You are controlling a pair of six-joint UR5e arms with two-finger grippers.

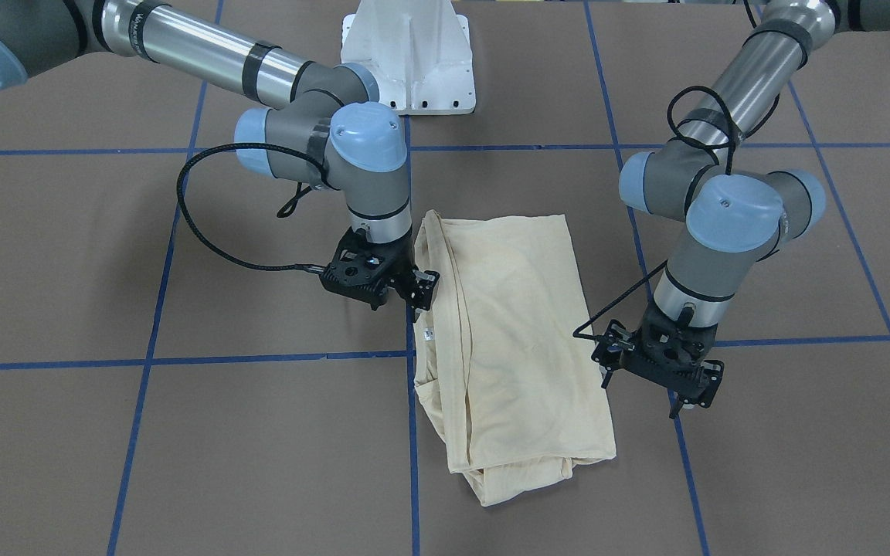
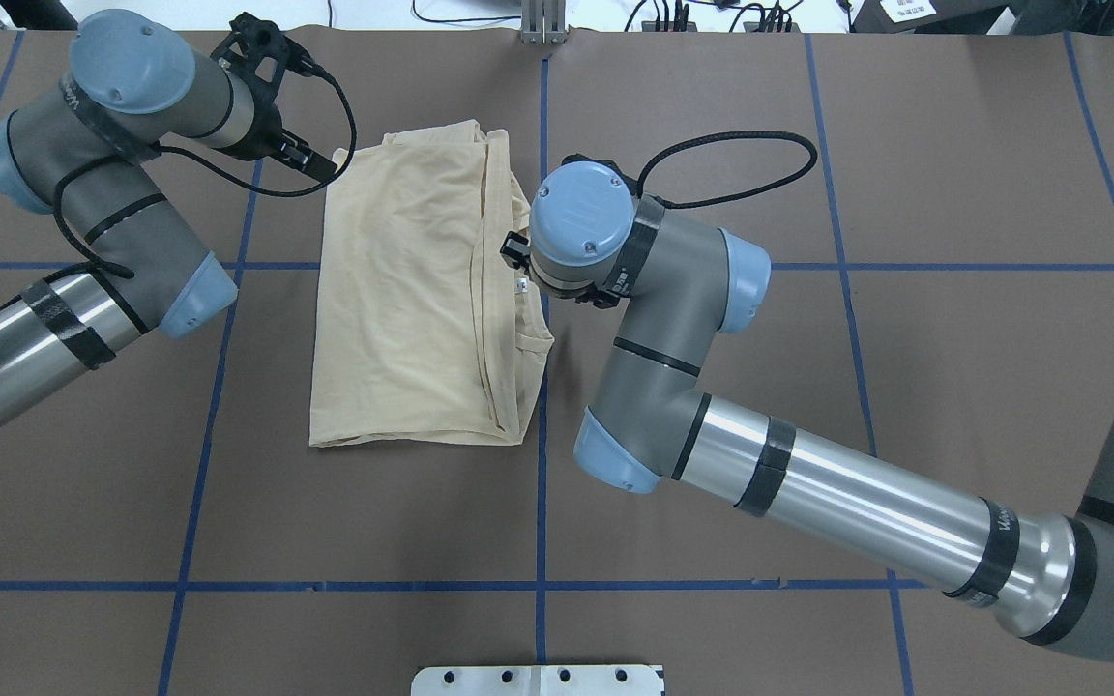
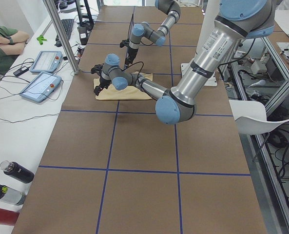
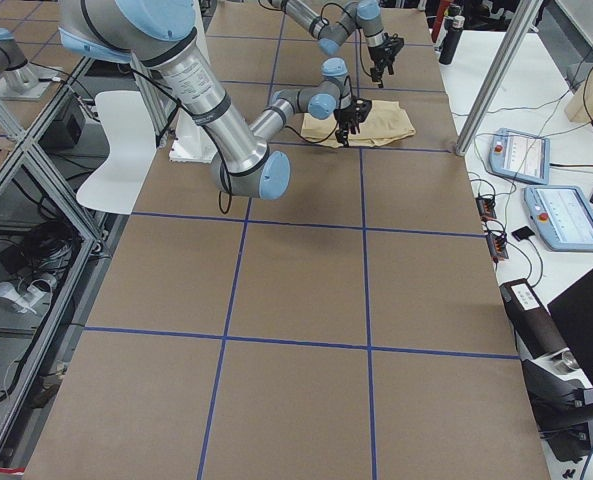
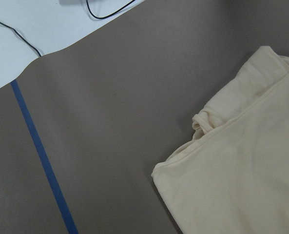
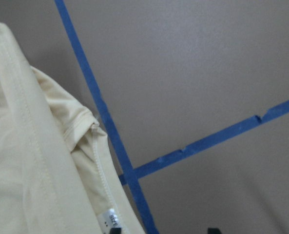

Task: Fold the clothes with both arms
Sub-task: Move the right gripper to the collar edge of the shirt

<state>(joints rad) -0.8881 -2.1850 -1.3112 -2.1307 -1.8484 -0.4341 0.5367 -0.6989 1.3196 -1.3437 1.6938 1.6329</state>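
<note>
The cream-yellow shirt (image 1: 514, 347) lies on the brown table folded into a long rectangle (image 2: 412, 300), its print hidden. The white neck label (image 1: 427, 334) shows at one long edge and in the right wrist view (image 6: 112, 219). My right gripper (image 1: 418, 303) hangs just above that edge next to the label, open and holding nothing; in the overhead view the wrist mostly covers it. My left gripper (image 1: 643, 388) hovers beside the opposite long edge near a corner, open and empty, clear of the cloth (image 5: 241, 161). It also shows in the overhead view (image 2: 288, 108).
The white pedestal base (image 1: 406, 54) stands at the robot's side of the table. Blue tape lines (image 2: 541, 503) cross the brown surface. On the far side a seated person (image 3: 3, 41), control tablets (image 3: 41, 87), a metal post (image 3: 61, 34) and bottles (image 3: 15, 171) line the table's edge.
</note>
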